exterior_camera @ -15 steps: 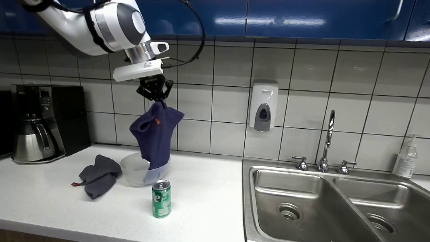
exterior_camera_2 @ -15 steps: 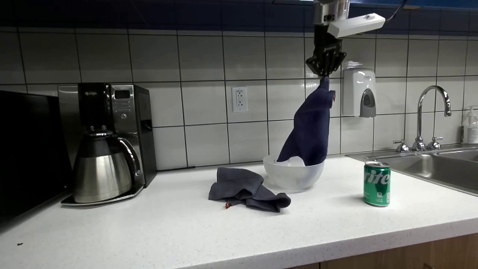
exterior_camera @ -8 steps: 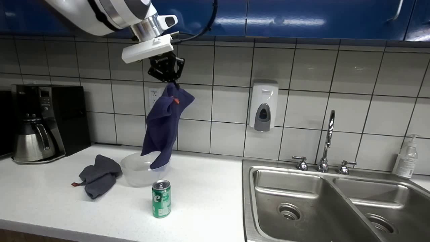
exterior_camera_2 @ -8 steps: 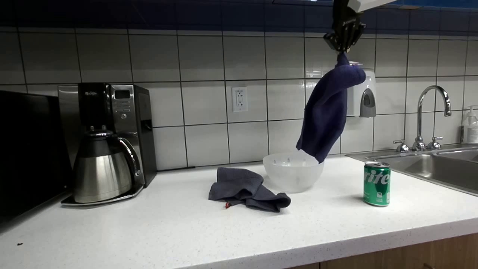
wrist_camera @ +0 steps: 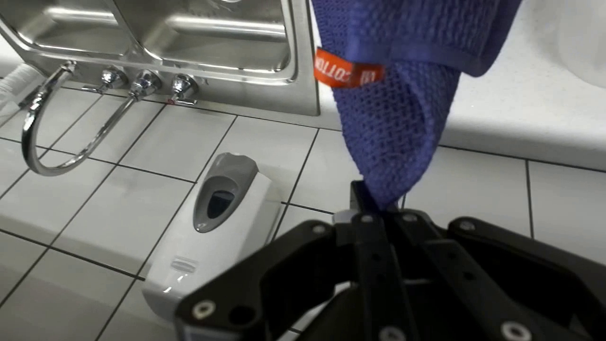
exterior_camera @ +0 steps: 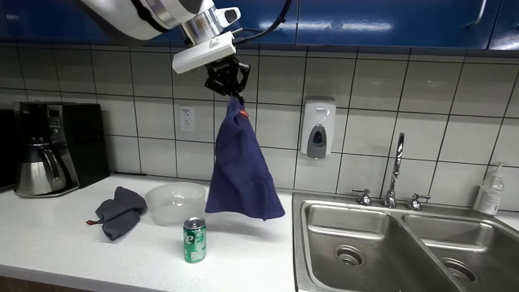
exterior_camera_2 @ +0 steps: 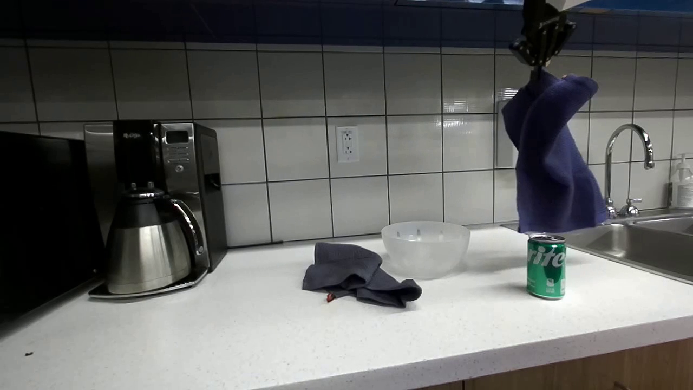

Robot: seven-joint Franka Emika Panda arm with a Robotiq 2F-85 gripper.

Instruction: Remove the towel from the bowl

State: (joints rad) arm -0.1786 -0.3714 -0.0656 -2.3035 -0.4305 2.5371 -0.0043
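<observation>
Nearest me, a green can [exterior_camera: 195, 241]; beyond it, the purple towel [exterior_camera: 243, 176] hangs beside the bowl [exterior_camera: 172, 207], gripped at its top by the pincer [exterior_camera: 238, 97]. The towel has just swung clear, so removal looks done, bar setting it down.

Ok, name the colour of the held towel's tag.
The tag is orange-red with white lettering, clearest in the wrist view.

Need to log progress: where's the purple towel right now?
In an exterior view, the purple towel hangs from the pincer, with the bowl to its left and the sink to its right there.
</observation>
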